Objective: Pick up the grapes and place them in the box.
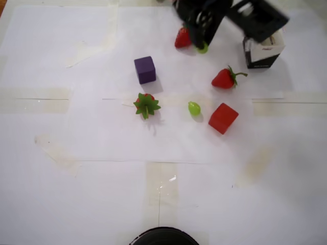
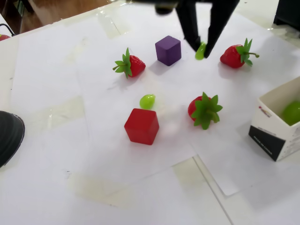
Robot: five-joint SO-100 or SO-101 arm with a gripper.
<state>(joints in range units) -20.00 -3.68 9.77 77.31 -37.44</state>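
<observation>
My gripper is shut on one small light-green grape, held clear of the paper between the purple cube and a strawberry. Another grape lies loose on the paper beside the red cube. The box stands upright with its top open; in the overhead view the arm's black body covers part of it. In the fixed view a grape lies inside the box.
Three strawberries lie around the middle of the paper. A purple cube and a red cube stand there too. A round black object sits at the fixed view's left edge.
</observation>
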